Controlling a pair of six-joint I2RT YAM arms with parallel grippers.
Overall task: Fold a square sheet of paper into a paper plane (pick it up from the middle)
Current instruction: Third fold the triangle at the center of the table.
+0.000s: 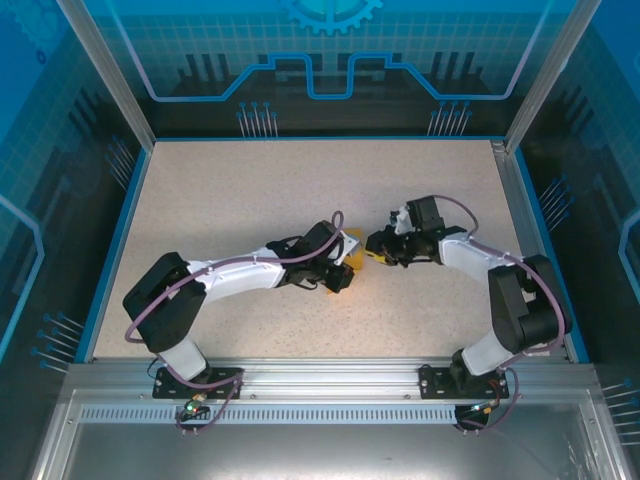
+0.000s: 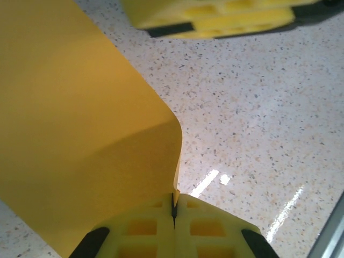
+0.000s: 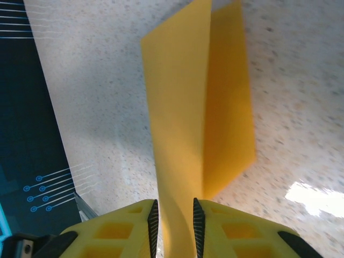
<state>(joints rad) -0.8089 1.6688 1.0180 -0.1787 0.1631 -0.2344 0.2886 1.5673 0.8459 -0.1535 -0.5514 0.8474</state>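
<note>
The orange-yellow sheet of paper [image 1: 352, 240] is held off the table between the two arms, folded over so that two flaps stand side by side in the right wrist view [image 3: 188, 107]. My left gripper [image 2: 173, 196] is shut on a thin edge of the paper [image 2: 80, 118], which curves up and away to the left. The right gripper [image 3: 173, 207] is open, and a strip of the paper passes loosely between its fingers. In the top view the left gripper [image 1: 347, 258] and right gripper [image 1: 372, 245] nearly meet at the middle of the table.
The speckled beige table [image 1: 300, 190] is bordered by blue rails and dark enclosure walls. The right gripper's yellow fingers [image 2: 215, 16] show at the top of the left wrist view, close to the paper. A dark printed wall panel [image 3: 21, 134] lies left of the right gripper.
</note>
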